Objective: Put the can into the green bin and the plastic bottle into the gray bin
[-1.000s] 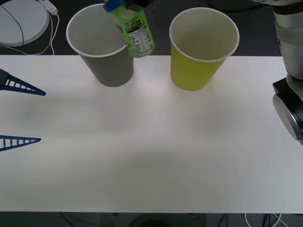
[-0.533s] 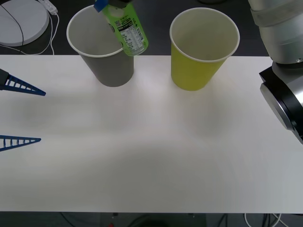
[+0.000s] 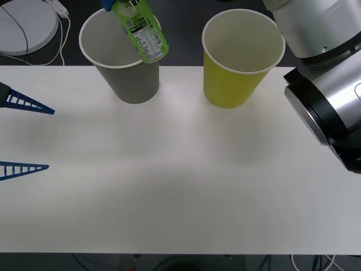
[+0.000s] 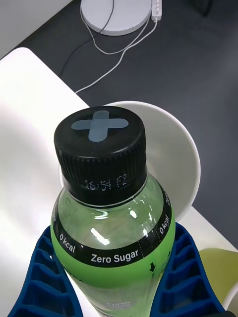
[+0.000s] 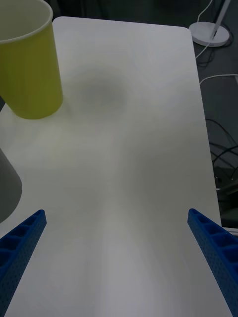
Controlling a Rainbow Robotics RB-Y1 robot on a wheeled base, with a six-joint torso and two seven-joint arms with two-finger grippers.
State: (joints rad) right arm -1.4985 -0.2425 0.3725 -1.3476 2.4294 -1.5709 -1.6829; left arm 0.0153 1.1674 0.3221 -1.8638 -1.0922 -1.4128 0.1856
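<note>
- The right gripper [image 4: 119, 277] is clamped on the plastic bottle [image 3: 141, 33], which is held tilted above the gray bin [image 3: 120, 53], its base over the bin's rim.
- The green bin [image 3: 241, 56] is set just beside the gray bin on the white table [image 3: 180, 180].
- The left gripper [image 3: 25, 135], fingers spread wide, is parked near the table's edge, well apart from the gray bin.
- Behind the gray bin, a white round base [image 3: 25, 25] and cable [image 3: 48, 56] are seen on dark floor [image 4: 198, 74].

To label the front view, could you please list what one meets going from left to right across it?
Open blue left gripper → large gray paper cup → large yellow-green paper cup → silver right arm.
</note>
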